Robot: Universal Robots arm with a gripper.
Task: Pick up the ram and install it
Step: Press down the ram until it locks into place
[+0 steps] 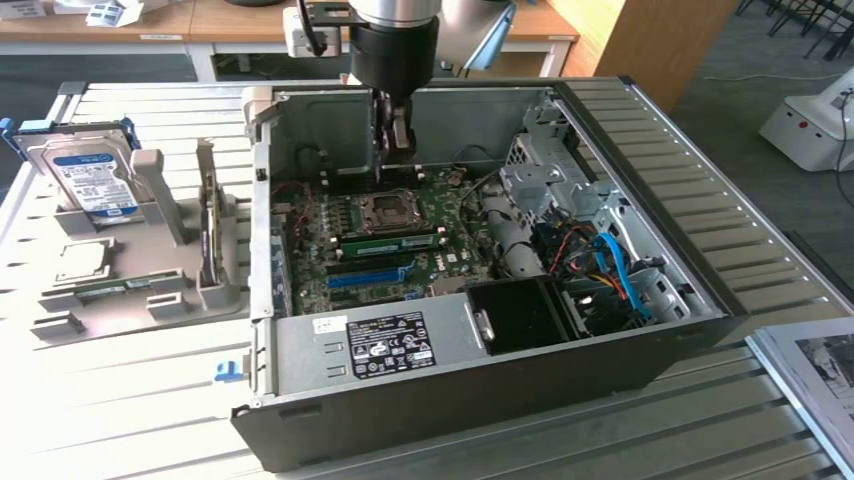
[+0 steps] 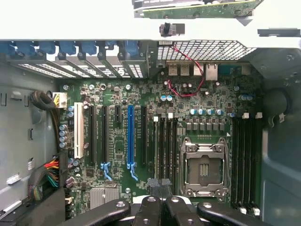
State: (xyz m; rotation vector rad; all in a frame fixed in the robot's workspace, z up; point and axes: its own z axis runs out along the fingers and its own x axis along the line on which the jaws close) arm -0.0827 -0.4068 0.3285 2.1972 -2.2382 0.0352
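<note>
I see the computer case (image 1: 534,330) mid-frame in the exterior view, motherboard (image 1: 387,245) inside | gripper (image 1: 395,140) above the board, upper centre; hard drive (image 1: 91,180) on a stand (image 1: 134,290) at frame left.

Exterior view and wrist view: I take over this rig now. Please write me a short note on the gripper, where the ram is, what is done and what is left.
Gripper: shut, and I see nothing held in it. It hangs inside the computer case, above the motherboard and over the black slots beside the processor socket.
Ram: a green stick sits in a slot next to the socket.
Also: another thin green board stands in the grey holder outside the case.
Done: the ram appears to be picked up and placed in its slot.
Left: I cannot tell whether it is fully seated, so the install is not confirmed.
</note>
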